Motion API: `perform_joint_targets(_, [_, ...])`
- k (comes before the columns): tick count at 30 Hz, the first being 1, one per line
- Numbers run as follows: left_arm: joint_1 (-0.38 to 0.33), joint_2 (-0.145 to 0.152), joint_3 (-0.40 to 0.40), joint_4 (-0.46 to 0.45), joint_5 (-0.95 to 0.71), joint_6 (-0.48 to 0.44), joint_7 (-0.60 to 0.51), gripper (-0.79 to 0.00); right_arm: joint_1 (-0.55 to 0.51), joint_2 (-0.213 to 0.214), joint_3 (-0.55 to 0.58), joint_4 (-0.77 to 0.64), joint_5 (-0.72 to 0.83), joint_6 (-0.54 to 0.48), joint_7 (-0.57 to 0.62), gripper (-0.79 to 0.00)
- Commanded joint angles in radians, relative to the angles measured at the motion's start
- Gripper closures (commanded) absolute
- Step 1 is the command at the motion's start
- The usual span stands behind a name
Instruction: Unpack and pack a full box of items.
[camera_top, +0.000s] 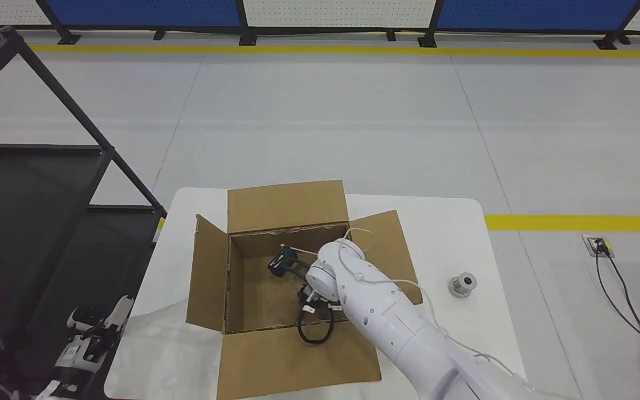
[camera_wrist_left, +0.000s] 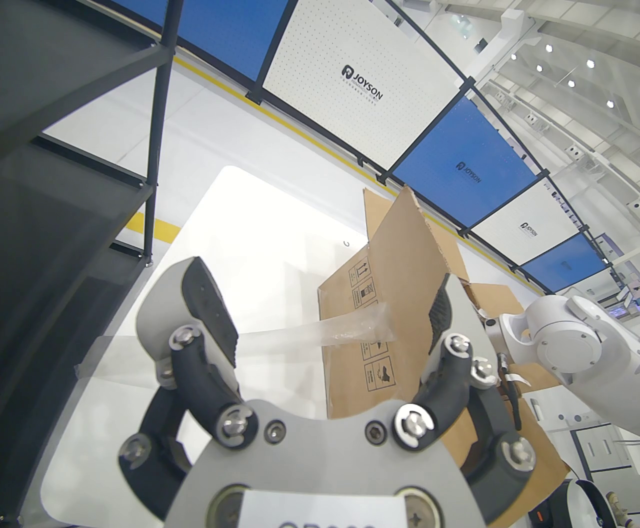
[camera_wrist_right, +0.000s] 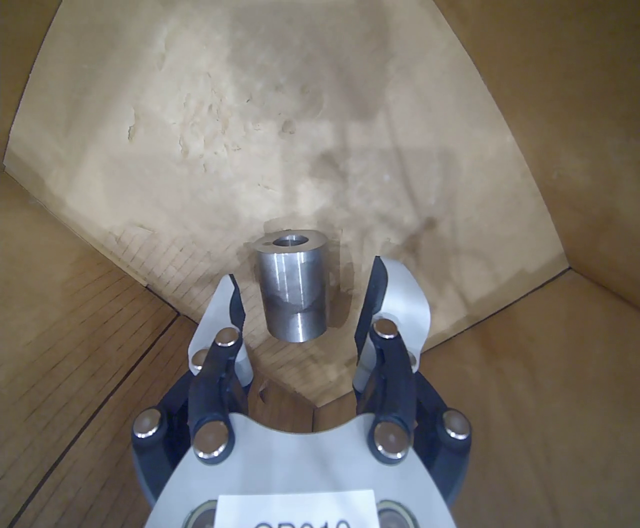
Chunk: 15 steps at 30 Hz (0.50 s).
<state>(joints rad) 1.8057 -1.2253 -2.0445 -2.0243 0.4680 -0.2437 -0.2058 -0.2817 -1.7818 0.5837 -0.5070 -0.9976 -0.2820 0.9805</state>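
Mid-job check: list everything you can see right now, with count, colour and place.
cardboard box: one, brown, flaps open, in the middle of the table
steel cylinder: one, silver-grey, upright on the box floor, between the right gripper's fingers, apparently not gripped
metal part: one, silver, small, on the table outside the box, to its right in the top view
clear plastic strip: one, transparent, hanging off the box's outer wall
table: one, white
rack: one, black, beside the table
right gripper: one, open, down inside the box around the cylinder
left gripper: one, open, empty, outside the box, facing its outer wall
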Motion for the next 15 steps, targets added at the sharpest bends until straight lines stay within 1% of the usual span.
perform_joint_targets(1, [0.0,0.0,0.0,0.0,0.0,0.0,0.0,-0.785,0.0,-0.003,0.0,0.01,-0.002,0.002,-0.006,-0.48])
perform_joint_targets(4, [0.0,0.0,0.0,0.0,0.0,0.0,0.0,-0.785,-0.001,-0.011,-0.002,0.025,-0.002,-0.005,-0.016,-0.468])
perform_joint_targets(5, [0.0,0.0,0.0,0.0,0.0,0.0,0.0,-0.785,-0.001,-0.012,-0.003,0.03,-0.002,-0.008,-0.016,-0.446])
perform_joint_targets(7, [0.0,0.0,0.0,0.0,0.0,0.0,0.0,-0.785,0.0,-0.019,-0.004,0.046,0.002,-0.017,-0.02,-0.443])
perform_joint_targets(10, [0.0,0.0,0.0,0.0,0.0,0.0,0.0,-0.785,0.004,-0.027,-0.004,0.073,0.008,-0.029,-0.032,-0.391])
perform_joint_targets(15, [0.0,0.0,0.0,0.0,0.0,0.0,0.0,-0.785,0.011,-0.04,-0.003,0.115,0.011,-0.031,-0.066,-0.36])
